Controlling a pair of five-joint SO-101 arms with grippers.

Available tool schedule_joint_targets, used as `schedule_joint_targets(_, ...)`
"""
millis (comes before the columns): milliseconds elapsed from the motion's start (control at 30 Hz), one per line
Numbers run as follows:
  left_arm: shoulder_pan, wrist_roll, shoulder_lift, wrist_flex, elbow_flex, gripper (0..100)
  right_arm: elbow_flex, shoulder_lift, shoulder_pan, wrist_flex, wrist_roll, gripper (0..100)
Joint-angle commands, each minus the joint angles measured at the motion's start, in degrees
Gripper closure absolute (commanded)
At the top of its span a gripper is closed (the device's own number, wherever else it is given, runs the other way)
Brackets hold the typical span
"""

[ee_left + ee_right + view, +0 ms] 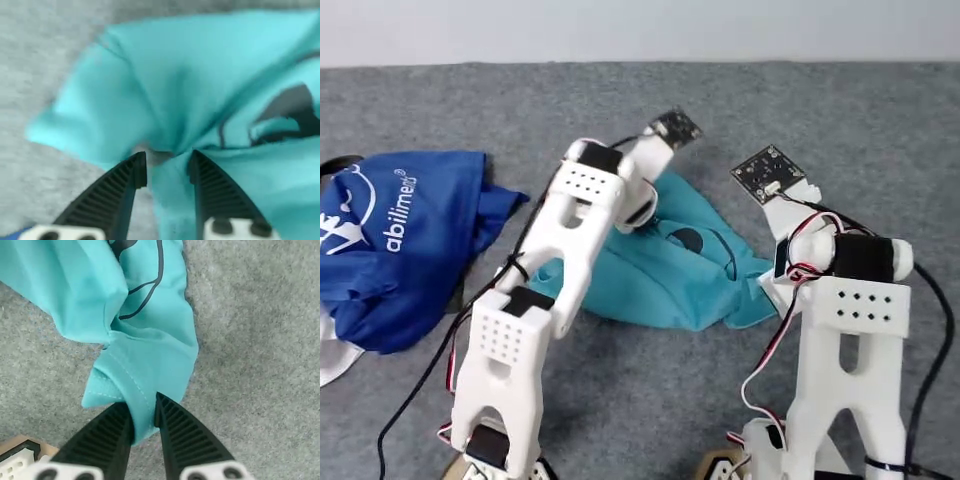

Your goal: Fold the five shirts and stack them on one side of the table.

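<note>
A teal shirt (660, 270) lies crumpled in the middle of the grey table. My left gripper (167, 165) stands over its far left part, and the folds of teal cloth (200, 100) bunch in between its fingertips. At the shirt's near right corner my right gripper (144, 412) is shut on a hemmed edge of the teal shirt (150, 355). In the high view the left arm (570, 230) leans over the shirt from the front left. The right arm (845, 290) stands to the shirt's right. A blue shirt (400, 240) with white print lies bunched at the left side.
A white garment (335, 360) pokes out from under the blue shirt at the left edge. Bare grey table cover (840, 110) stretches along the back and to the right. Cables hang beside both arm bases at the front.
</note>
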State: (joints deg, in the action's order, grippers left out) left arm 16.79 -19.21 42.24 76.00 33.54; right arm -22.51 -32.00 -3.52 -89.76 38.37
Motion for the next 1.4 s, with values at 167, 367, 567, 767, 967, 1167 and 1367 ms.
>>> schedule_joint_targets(167, -2.1, -0.5, 1.1, 10.0, 19.6, 85, 0.4, -0.9, -5.4, 3.1, -0.3, 98.9)
schedule_joint_targets(367, -0.2, -4.7, 1.7, 23.6, 26.2, 85, 0.4, -0.9, -7.7, 3.2, -0.2, 98.9)
schedule_joint_targets(567, 1.0, -11.3, 0.6, 24.7, 19.9, 84, 0.4, -0.9, -7.4, 3.6, -0.2, 98.9)
schedule_joint_targets(767, 1.8, -15.6, -0.4, 24.6, 11.4, 76, 0.4, -0.9, -7.7, 3.2, -0.2, 98.9)
schedule_joint_targets(967, 1.1, -17.4, 0.3, 21.1, 10.2, 76, 0.4, -0.9, -7.7, 3.2, -0.2, 98.9)
schedule_joint_targets(1167, -0.2, -15.6, 2.2, 13.1, 10.8, 76, 0.4, -0.9, -7.4, 3.2, -0.2, 98.9)
schedule_joint_targets(1367, 0.2, -14.9, 6.0, 10.3, 10.9, 77, 0.4, -0.8, -7.4, 3.6, -0.2, 98.9)
